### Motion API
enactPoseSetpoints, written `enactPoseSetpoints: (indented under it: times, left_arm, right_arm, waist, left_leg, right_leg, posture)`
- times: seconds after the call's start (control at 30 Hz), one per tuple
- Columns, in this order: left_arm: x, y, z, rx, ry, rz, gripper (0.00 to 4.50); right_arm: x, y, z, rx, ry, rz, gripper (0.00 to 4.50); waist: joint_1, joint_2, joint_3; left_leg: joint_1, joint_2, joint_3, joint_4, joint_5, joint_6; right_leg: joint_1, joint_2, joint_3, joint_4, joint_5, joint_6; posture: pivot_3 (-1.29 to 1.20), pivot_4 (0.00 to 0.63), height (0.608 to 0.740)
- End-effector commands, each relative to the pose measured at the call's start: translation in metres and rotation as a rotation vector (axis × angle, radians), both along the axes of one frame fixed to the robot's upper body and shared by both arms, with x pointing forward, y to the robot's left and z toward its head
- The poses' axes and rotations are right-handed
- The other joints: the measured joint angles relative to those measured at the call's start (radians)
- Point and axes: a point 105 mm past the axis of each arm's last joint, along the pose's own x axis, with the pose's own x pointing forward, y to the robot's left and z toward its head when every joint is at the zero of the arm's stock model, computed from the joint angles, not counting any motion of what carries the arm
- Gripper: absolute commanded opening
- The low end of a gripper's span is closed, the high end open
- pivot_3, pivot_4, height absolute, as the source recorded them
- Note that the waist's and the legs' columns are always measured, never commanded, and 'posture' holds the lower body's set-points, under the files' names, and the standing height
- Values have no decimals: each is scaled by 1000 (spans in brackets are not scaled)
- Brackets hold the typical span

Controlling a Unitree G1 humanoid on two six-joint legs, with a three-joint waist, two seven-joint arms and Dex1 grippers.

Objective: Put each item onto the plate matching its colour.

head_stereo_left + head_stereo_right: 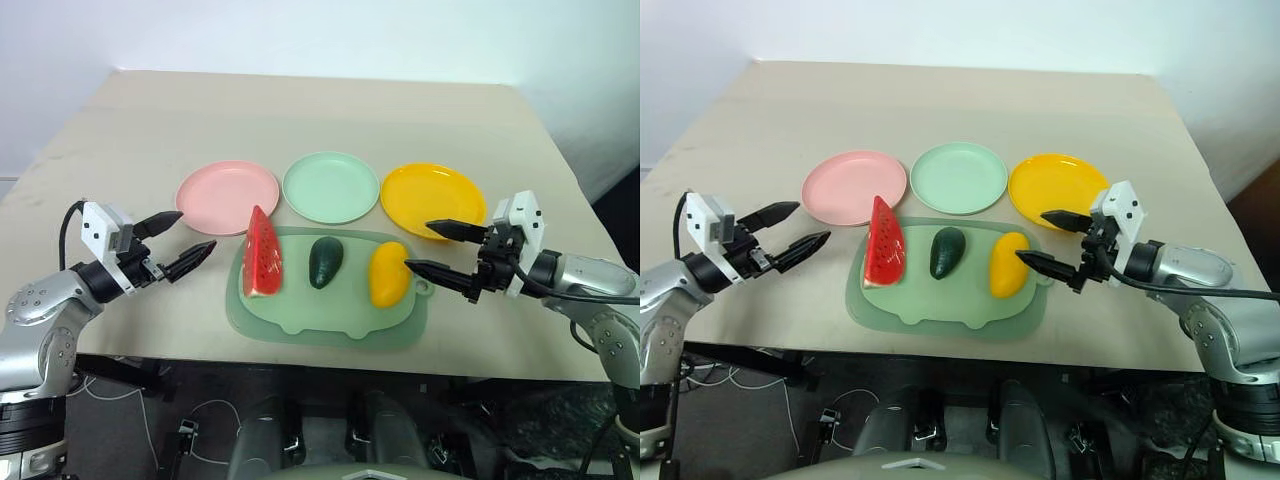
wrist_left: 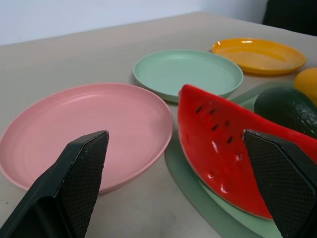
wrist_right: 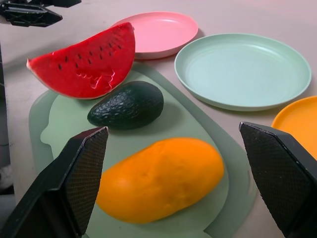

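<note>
A red watermelon wedge [image 1: 262,253], a dark green avocado [image 1: 325,262] and a yellow mango-like fruit [image 1: 388,273] lie in a row on a pale green mat [image 1: 330,318]. Behind the mat stand a pink plate [image 1: 226,197], a mint green plate [image 1: 331,186] and an orange-yellow plate [image 1: 433,199], all bare. My left gripper [image 1: 183,243] hovers open just left of the watermelon, pointing toward it. On the other side, my right gripper [image 1: 433,247] is open beside the yellow fruit, nothing between its fingers.
The beige table [image 1: 300,110] stretches far behind the plates. Its front edge runs just below the mat. A white wall lies beyond the far edge.
</note>
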Motion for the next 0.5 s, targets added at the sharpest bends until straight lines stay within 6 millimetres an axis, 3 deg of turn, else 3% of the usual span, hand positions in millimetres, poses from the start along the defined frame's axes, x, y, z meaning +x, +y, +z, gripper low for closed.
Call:
enactPoseSetpoints:
  times: [0.03, 0.27, 0.5]
  left_arm:
    - [-1, 0, 7, 34, -40, -2, 4497]
    - [1, -5, 6, 39, -49, -14, 4497]
    - [7, -25, -2, 9, -51, -46, 4497]
  right_arm:
    - [-2, -1, 11, -6, -56, 11, 4500]
    - [-3, 9, 9, 15, -51, 33, 4500]
    - [-6, 7, 2, 20, 10, 8, 4500]
  waist:
    - [0, 0, 0]
    - [0, 0, 0]
    - [1, 0, 0]
  left_leg:
    - [0, 0, 0, 0, 0, 0]
    - [0, 0, 0, 0, 0, 0]
    - [0, 0, 0, 0, 0, 0]
  right_leg:
    - [0, 0, 0, 0, 0, 0]
    - [0, 0, 0, 0, 0, 0]
    - [0, 0, 0, -1, 0, 0]
  posture:
    - [0, 150, 696]
    - [0, 150, 696]
    - [0, 150, 696]
